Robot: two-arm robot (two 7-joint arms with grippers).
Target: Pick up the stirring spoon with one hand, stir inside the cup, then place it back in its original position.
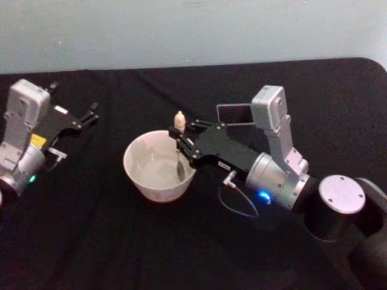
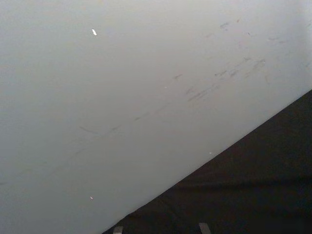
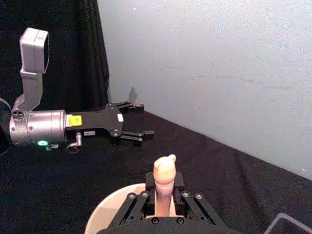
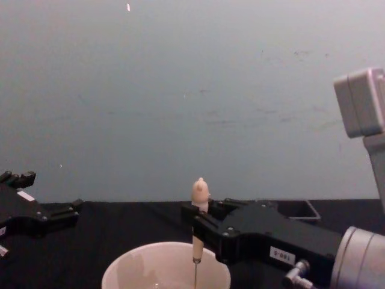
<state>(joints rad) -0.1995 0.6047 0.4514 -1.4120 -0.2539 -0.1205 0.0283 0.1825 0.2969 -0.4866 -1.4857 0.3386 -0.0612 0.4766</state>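
- Cream-handled stirring spoon [image 1: 179,122] stands upright in the cup [image 1: 158,192], right hand [image 1: 180,145] clamped on its handle.
- Stir in small circles — shaft off the rim.
- Left hand [image 1: 92,113] parked far left, fingers apart.

Mostly dark here: the tablecloth [image 1: 181,260] is plain black, the wall [image 1: 181,30] across the top a flat pale blue-grey with faint scuffs. The cup [image 1: 140,181] in the middle is plain cream-white. The stirring spoon [image 1: 179,122] has a cream-beige knob and a thin silvery shaft. The right gripper [image 1: 180,142] is black with a small white label, silver-grey wrist, blue light on it; the left gripper [image 1: 94,113], upper left, is black too, with a yellow sticker and green light.
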